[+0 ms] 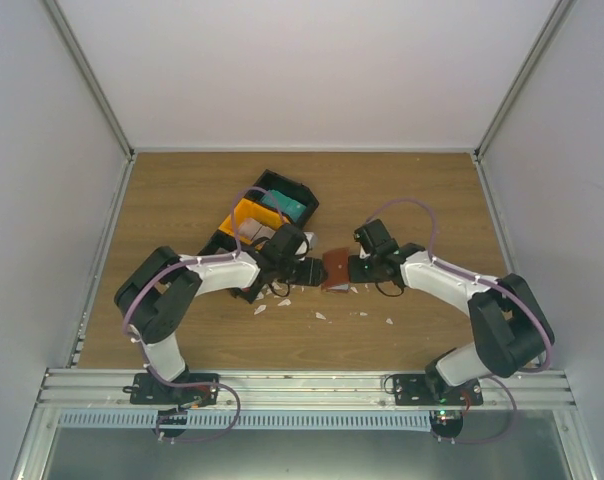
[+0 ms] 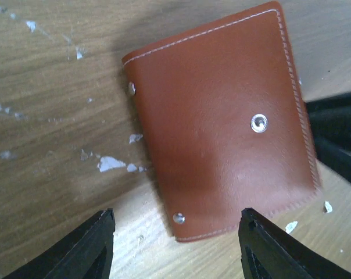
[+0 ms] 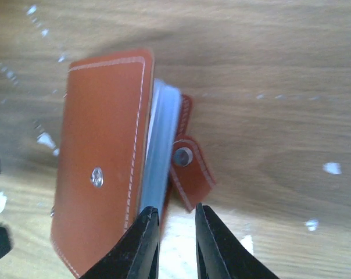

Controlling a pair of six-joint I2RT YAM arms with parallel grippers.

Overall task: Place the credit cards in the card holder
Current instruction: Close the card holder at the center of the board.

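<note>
The left pincer (image 2: 176,232) hangs wide open and empty just short of the holder (image 2: 222,128), which lies on the table (image 2: 47,192) between the arms. The right pincer (image 3: 174,224) is nearly shut at its gaping edge, though whether it nips anything I cannot tell. I judge the holder light, limp leather that would slide and flop shut, so pin one cover flat and lift the other by its free edge. The left wrist view shows only the closed face with its snap (image 2: 258,122), the right wrist view also the pale sleeves (image 3: 161,139) and loose tab (image 3: 190,168), the top view alone a teal card (image 1: 285,207) in the bins (image 1: 245,216).
</note>
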